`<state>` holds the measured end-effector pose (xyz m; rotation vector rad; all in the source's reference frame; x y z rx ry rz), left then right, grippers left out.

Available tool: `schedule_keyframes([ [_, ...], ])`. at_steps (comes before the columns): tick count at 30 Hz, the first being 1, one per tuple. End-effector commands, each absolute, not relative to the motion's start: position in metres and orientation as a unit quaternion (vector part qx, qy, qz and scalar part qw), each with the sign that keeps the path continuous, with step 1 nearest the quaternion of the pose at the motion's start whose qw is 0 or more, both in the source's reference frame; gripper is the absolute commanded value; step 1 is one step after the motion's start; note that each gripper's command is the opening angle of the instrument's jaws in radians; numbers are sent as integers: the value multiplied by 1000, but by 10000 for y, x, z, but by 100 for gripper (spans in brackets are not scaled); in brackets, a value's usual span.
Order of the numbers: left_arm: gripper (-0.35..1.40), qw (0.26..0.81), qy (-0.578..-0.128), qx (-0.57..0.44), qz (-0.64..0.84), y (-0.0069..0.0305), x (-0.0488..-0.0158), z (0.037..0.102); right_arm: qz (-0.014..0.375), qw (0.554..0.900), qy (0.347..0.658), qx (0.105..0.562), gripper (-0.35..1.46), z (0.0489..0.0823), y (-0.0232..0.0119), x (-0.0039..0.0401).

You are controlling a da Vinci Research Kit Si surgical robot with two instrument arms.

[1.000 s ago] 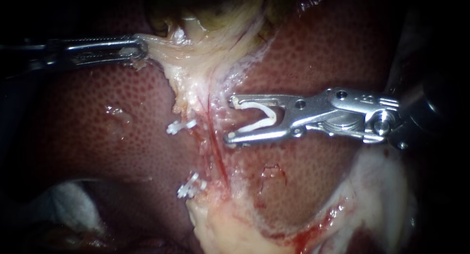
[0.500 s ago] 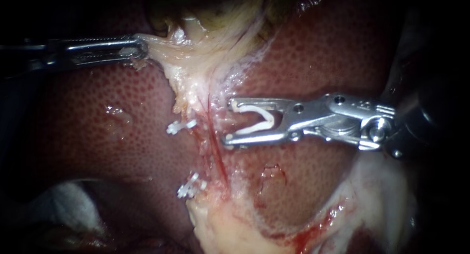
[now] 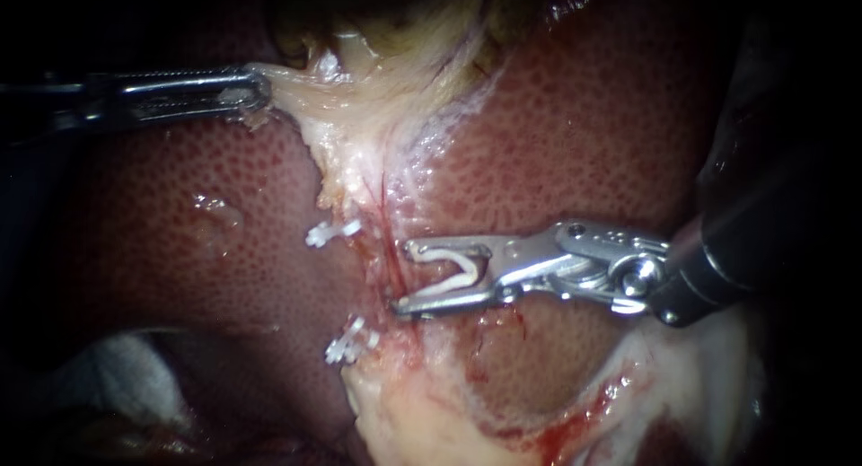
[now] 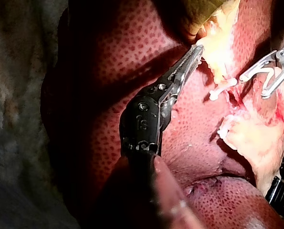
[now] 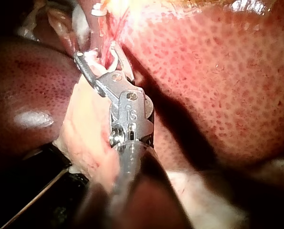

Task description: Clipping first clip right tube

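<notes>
The right instrument [image 3: 400,278] has moved against the tissue. A second ago its jaws stood about level with the upper seated clip [image 3: 332,231] and clear of the right tube [image 3: 390,237], the thin red strand running just beside that clip on the right instrument's side. Now the jaws sit lower than that clip and closer to it, and their tips reach the right tube partway down toward the lower seated clip [image 3: 352,340].

The jaws stand wide apart, carrying the loaded clip [image 3: 469,267], which is unsqueezed, its two white arms lying along them. Whether the tube already lies between the tips or only against them cannot be told; the right wrist view is too crowded to settle it.

The left instrument [image 3: 259,89] has not shifted: well above the upper seated clip, its jaws are clamped on pale tissue [image 3: 323,116], drawing it taut across the liver [image 3: 584,116].

This looks like the final approach. The tube probably needs to sit deeper between the arms before closing.
</notes>
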<state>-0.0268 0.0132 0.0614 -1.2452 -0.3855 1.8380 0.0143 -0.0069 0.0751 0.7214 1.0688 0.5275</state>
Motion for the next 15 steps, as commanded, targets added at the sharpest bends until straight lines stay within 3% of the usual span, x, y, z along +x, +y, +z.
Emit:
schedule_keyframes([
  [1,-35,430,-154,-499,737,132,-268,613,244,771,485,333,49,757,-72,143],
  [15,-35,430,-155,-499,736,131,-269,610,250,769,469,354,49,797,-100,160],
])
